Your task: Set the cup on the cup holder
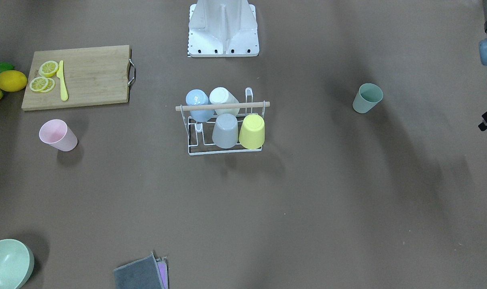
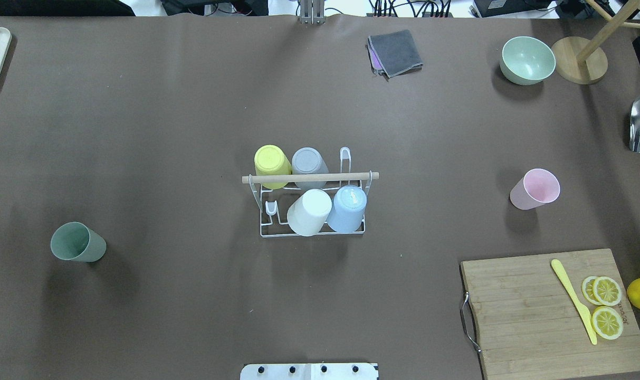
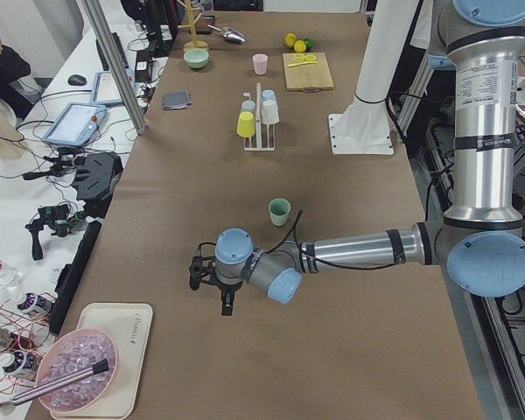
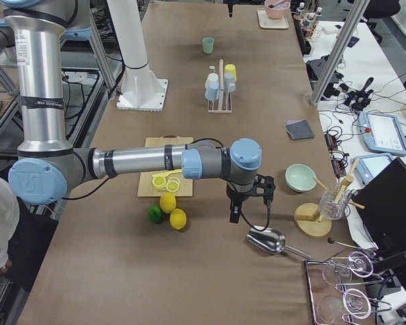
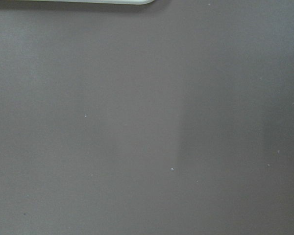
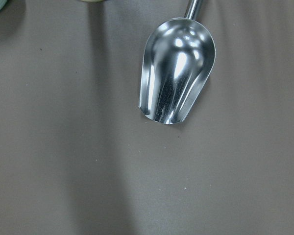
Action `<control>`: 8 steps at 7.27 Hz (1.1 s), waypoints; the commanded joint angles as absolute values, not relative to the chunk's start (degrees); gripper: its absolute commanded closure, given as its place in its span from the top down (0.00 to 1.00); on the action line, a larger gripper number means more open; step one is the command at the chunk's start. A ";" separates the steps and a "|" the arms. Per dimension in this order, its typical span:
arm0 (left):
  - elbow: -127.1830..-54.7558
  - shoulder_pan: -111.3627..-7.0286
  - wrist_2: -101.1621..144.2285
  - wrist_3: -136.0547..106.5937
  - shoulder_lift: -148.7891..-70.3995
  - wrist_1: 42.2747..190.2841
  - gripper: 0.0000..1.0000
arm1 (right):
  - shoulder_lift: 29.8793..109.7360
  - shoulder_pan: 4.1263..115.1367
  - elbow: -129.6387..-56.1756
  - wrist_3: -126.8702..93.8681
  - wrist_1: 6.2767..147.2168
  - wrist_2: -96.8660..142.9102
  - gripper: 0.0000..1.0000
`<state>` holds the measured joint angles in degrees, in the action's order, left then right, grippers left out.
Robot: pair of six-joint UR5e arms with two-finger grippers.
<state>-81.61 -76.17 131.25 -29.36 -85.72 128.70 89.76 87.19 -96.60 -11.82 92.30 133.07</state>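
**Four cups racked, two loose**

Four cups sit upside down on the rack (image 2: 309, 178) at mid-table. The yellow cup (image 2: 271, 161) and grey cup (image 2: 308, 162) are in the far row. The white cup (image 2: 310, 211) and blue cup (image 2: 349, 208) are in the near row. One prong stands bare at the right end of the far row, another at the left end of the near row.

The green cup (image 2: 77, 243) stands upright well left of the rack. The pink cup (image 2: 535, 189) stands upright well right of it.

The left gripper (image 3: 212, 293) hovers over bare table (image 2: 193, 105), left of the green cup. Nothing shows in its fingers, and they stand wide apart. The right gripper (image 4: 250, 203) hangs at the far right, high above the table, by a steel scoop (image 6: 176, 78). It too has hold of nothing visible, and is wide open.

Near right lies a board (image 2: 531, 311) with lemon slices and a yellow knife.
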 commanded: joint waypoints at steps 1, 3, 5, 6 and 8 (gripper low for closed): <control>-81.22 -75.32 131.22 -29.18 -85.61 128.85 0.97 | 89.39 87.19 -97.11 -11.78 92.63 133.07 1.00; -79.73 -75.32 131.13 -29.27 -85.78 128.58 0.97 | 85.19 82.39 -97.21 -12.04 96.90 133.42 1.00; -79.19 -75.32 131.31 -29.62 -86.13 128.06 0.97 | 81.22 77.28 -96.42 -13.18 99.93 134.03 1.00; -78.49 -75.32 131.40 -30.05 -86.65 127.80 0.97 | 80.08 75.60 -96.07 -13.62 100.02 134.38 1.00; -78.31 -75.32 131.22 -29.71 -86.57 127.79 0.97 | 75.27 73.22 -93.62 -13.62 105.43 136.22 1.00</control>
